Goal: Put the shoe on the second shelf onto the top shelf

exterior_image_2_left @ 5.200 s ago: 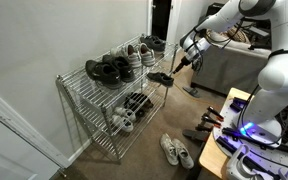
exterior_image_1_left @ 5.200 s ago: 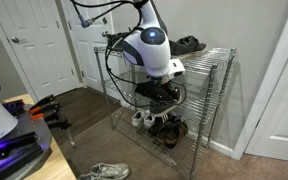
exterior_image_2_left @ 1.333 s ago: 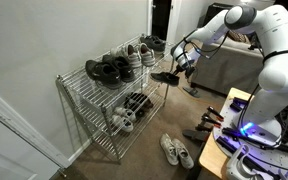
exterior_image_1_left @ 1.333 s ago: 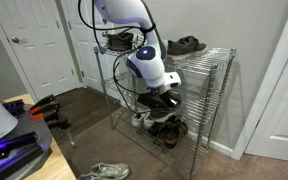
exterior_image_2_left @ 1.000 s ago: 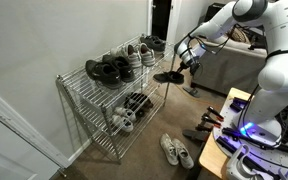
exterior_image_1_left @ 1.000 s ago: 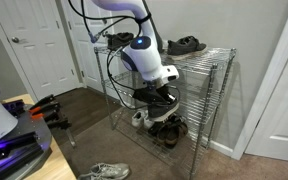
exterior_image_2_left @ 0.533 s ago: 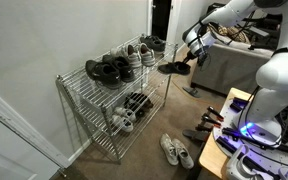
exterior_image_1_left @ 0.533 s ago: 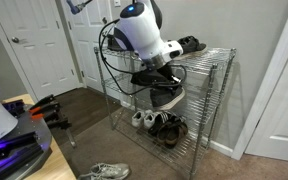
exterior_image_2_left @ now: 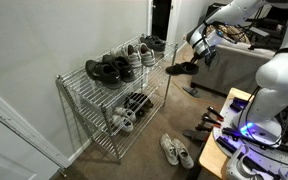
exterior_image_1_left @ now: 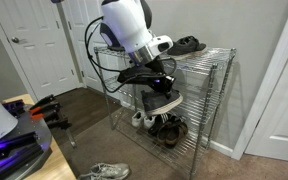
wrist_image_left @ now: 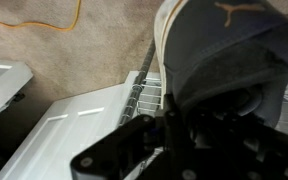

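The gripper (exterior_image_2_left: 193, 63) is clamped on the shoe (exterior_image_2_left: 180, 68), which hangs in the air right of centre in the frame, just off the end of the top shelf (exterior_image_2_left: 77, 85) and well below its level; the lift looks unfinished, setting it down is left

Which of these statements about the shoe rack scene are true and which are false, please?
1. The gripper holds the shoe in the air. True.
2. The top shelf carries no footwear. False: several shoes sit on it, including a black sneaker.
3. Pale sneakers lie on the carpet. True.
4. The shoe rests on the second shelf. False: it hangs from the gripper, off the shelves.
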`<act>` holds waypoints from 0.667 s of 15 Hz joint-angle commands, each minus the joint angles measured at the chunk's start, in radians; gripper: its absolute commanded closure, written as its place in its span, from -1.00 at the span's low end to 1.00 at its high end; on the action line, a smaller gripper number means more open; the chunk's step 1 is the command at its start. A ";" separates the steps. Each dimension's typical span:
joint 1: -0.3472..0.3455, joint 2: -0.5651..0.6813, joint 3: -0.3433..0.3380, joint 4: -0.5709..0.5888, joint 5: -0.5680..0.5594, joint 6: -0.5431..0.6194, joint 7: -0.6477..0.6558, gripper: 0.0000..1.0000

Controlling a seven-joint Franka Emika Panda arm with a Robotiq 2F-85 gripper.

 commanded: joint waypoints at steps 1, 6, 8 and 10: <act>0.013 -0.139 0.007 -0.114 0.039 0.098 0.003 0.91; 0.090 -0.306 -0.073 -0.189 0.120 0.107 -0.006 0.91; 0.110 -0.359 -0.104 -0.205 0.158 0.107 -0.014 0.91; 0.124 -0.404 -0.133 -0.219 0.192 0.106 -0.023 0.91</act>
